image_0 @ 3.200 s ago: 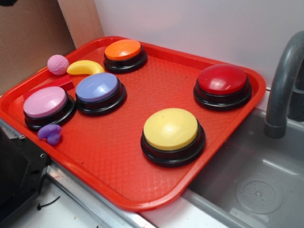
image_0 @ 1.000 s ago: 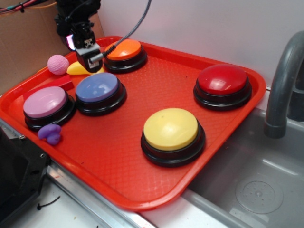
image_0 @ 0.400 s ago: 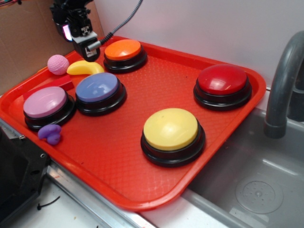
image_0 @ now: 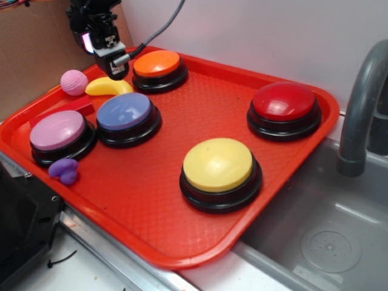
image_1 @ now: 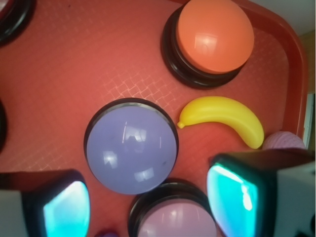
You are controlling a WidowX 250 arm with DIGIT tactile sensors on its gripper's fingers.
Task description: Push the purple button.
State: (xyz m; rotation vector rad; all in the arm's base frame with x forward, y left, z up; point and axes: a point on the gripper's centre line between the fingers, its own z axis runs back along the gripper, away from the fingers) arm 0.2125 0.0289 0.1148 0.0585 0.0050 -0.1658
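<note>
On the red tray (image_0: 182,242), the purple button (image_0: 124,112) sits beside the pink button (image_0: 57,130), untouched. A descent onto its dome is judged to be called for next. Farther back, the claw (image_0: 114,63) is seen released, lower than moments earlier.

I see purple button (image_0: 124,111) (image_1: 131,146) dome glossy smooth plastic, base black. Red tray (image_0: 151,200) (image_1: 84,59) plastic, cross-hatched texture. Banana (image_0: 109,86) (image_1: 224,117) smooth plastic-looking, slight sheen. Pink ball (image_0: 74,82) rough, dimpled, matt. Right sink (image_0: 327,242) grey, matt.
</note>
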